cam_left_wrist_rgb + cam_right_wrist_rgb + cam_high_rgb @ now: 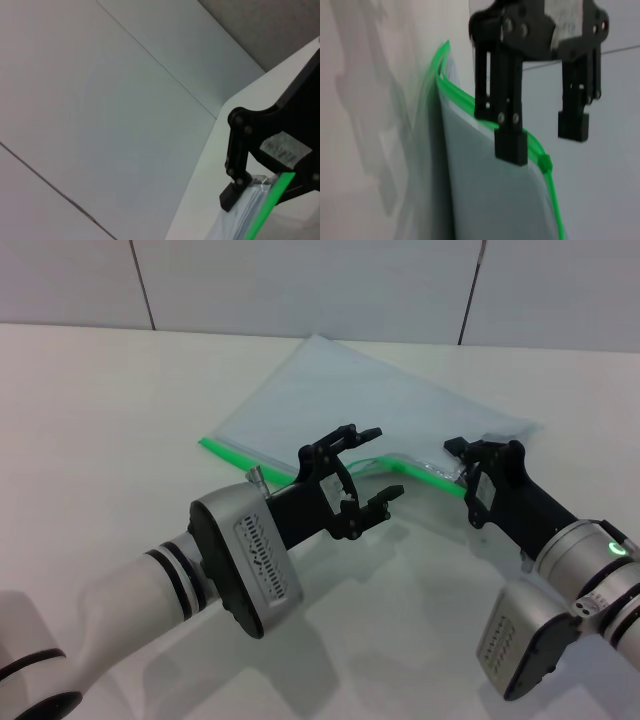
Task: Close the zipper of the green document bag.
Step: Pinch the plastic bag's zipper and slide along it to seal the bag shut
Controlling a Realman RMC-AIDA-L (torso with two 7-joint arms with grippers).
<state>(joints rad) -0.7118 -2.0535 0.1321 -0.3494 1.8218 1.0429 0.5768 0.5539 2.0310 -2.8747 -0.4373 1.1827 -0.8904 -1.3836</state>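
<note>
The green document bag (pixel 350 400) lies on the white table, its bright green zipper (pixel 240 457) along the lifted near edge. My left gripper (pixel 378 462) hovers open over the middle of that edge, one finger on each side of the strip. In the left wrist view one of my right gripper's fingers stands beside the zipper (pixel 267 207). My right gripper (pixel 468 452) is at the strip's right end and nearly closed. In the right wrist view one of my left gripper's fingers overlaps the zipper (pixel 470 102), with the small slider (pixel 545 162) just beside it. The bag's mouth gapes along this stretch.
The white table (pixel 100 420) extends to the left and in front of the bag. A pale panelled wall (pixel 300 280) rises right behind the bag's far corner.
</note>
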